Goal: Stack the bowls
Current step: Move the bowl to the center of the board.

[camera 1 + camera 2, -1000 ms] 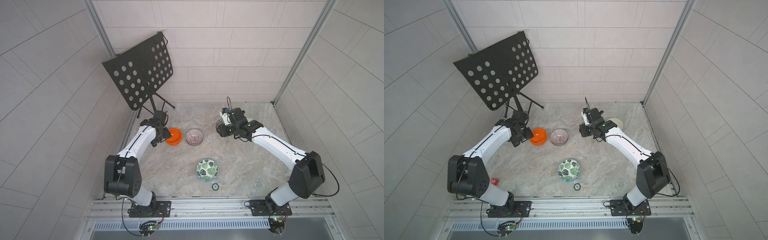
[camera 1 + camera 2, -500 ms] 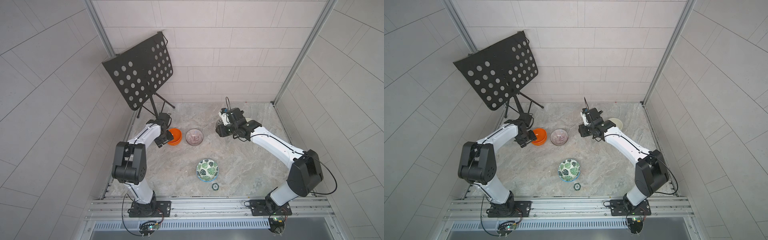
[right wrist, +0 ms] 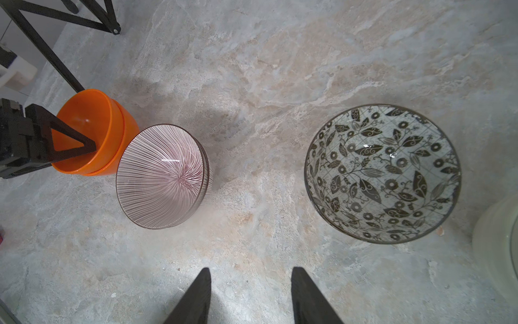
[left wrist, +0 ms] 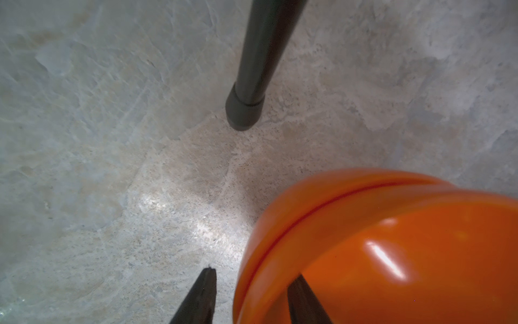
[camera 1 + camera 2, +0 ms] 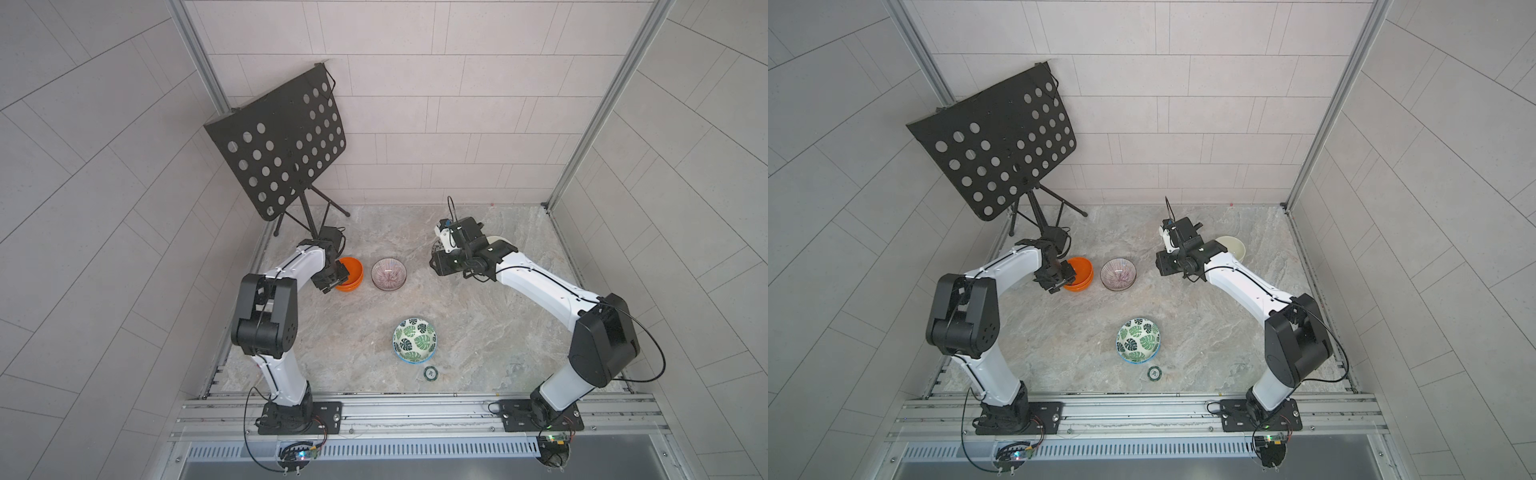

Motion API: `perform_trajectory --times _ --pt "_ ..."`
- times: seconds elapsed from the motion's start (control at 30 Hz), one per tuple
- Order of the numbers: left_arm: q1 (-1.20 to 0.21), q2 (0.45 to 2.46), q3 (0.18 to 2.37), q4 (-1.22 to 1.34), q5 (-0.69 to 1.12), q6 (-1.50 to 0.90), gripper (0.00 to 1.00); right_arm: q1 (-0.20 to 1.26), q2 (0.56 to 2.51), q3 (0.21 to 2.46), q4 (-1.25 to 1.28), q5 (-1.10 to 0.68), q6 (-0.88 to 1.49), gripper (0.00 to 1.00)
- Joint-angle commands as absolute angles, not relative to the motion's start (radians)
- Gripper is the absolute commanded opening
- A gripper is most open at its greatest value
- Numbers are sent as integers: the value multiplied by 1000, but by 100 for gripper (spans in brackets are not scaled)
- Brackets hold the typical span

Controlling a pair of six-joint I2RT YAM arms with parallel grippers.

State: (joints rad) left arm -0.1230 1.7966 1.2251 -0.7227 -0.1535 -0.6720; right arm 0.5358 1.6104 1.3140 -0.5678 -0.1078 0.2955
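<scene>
Two orange bowls (image 5: 351, 272) (image 4: 392, 238) sit nested at the back left, and a purple striped bowl (image 5: 388, 274) (image 3: 162, 176) stands just to their right. My left gripper (image 5: 332, 279) (image 4: 253, 273) is open and straddles the orange rim, one finger inside and one outside, with a gap to the wall. A green leaf-print bowl (image 5: 414, 340) stands nearer the front. In the right wrist view a black-and-white leaf bowl (image 3: 382, 174) lies beside a cream bowl (image 5: 1231, 245). My right gripper (image 3: 251, 269) (image 5: 440, 266) hangs open over bare floor, holding nothing.
A black perforated music stand (image 5: 286, 145) rises at the back left. One of its legs (image 4: 252, 70) stands on the floor close to the orange bowls. A tiny green-rimmed disc (image 5: 430, 372) lies in front of the green bowl. Tiled walls enclose the marble floor (image 5: 478, 332).
My left arm has folded in and its jaws have narrowed around the orange rim. The right arm has barely moved. No bowl has shifted.
</scene>
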Motion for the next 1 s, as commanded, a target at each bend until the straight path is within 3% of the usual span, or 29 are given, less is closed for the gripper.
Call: perform_trajectory --times 0.0,0.7,0.97 --pt "-128 1813 1248 -708 -123 -674 43 541 1618 1330 -553 -115 299 49" --pt "-188 1827 1311 -734 -152 -663 38 542 1623 1329 -563 -117 293 49" --pt "-189 1778 1319 -759 -188 -658 61 591 1673 1394 -575 -133 290 49"
